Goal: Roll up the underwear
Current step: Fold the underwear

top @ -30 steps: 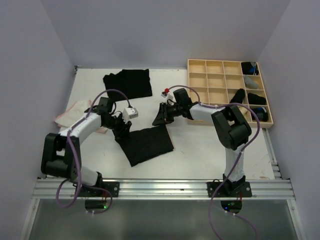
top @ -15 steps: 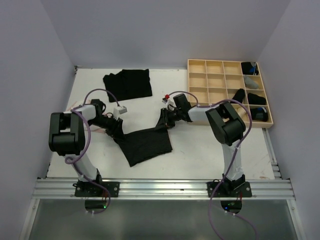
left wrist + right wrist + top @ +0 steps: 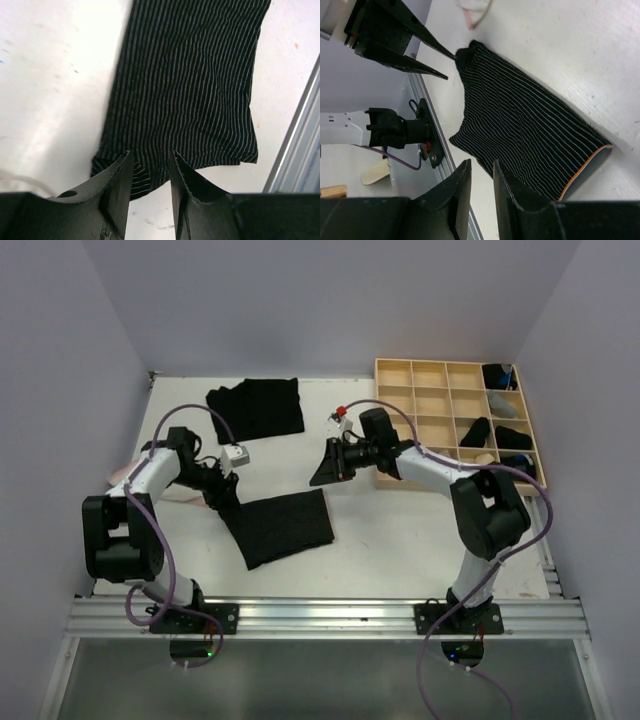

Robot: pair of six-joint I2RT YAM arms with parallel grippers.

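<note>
A black pin-striped underwear (image 3: 280,527) lies flat on the white table, also plain in the left wrist view (image 3: 190,75) and the right wrist view (image 3: 520,125), where an orange edge shows at its near end. My left gripper (image 3: 225,498) (image 3: 148,152) stands open low over the cloth's left corner, its jaws apart with cloth and bare table showing in the gap. My right gripper (image 3: 320,475) (image 3: 481,162) is open with nothing between its fingers, hanging clear of the cloth's far right corner.
A pile of black underwear (image 3: 257,407) lies at the back. A whitish-pink piece (image 3: 118,476) peeks out by the left arm. The pale wooden grid tray (image 3: 430,400) stands back right, dark rolls (image 3: 505,437) in its right cells. The metal rail (image 3: 320,615) runs along the front edge.
Both grippers held the striped cloth's upper corners raised; now it lies flat on the table. The right gripper has drawn off it, and the left has settled at the left corner.
</note>
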